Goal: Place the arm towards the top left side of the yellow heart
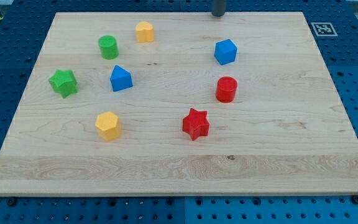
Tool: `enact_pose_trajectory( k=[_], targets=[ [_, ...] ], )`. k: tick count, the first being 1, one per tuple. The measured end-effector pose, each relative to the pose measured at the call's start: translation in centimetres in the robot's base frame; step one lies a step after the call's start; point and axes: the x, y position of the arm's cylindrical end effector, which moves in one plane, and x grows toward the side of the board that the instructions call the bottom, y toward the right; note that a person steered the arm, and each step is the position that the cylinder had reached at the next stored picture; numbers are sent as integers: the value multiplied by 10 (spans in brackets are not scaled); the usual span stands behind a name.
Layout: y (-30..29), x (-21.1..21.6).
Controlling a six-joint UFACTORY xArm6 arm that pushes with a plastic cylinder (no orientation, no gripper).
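Note:
The yellow heart (108,125) lies on the wooden board (179,171) near the top, left of centre. A second yellow block (144,31), which looks like a hexagon, sits at the lower left of centre. My tip (219,15) is at the board's top edge, right of centre. It is slightly up and far to the right of the yellow heart and touches no block. The nearest block to it is the blue cube (225,51), below it.
A green cylinder (109,47), a green star (63,83) and a blue triangle (120,78) lie on the left. A red cylinder (226,89) and a red star (196,124) lie right of centre. A marker tag (322,28) sits off the board's top right corner.

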Motion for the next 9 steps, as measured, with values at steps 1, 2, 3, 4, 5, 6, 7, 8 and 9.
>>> enact_pose_trajectory(
  k=[1, 2, 3, 4, 5, 6, 7, 8, 9],
  targets=[
    [-2, 0],
    [-26, 0],
    [-64, 1],
    [-108, 0],
    [-152, 0],
    [-194, 0],
    [-195, 0],
    [-195, 0],
    [-203, 0]
  ],
)
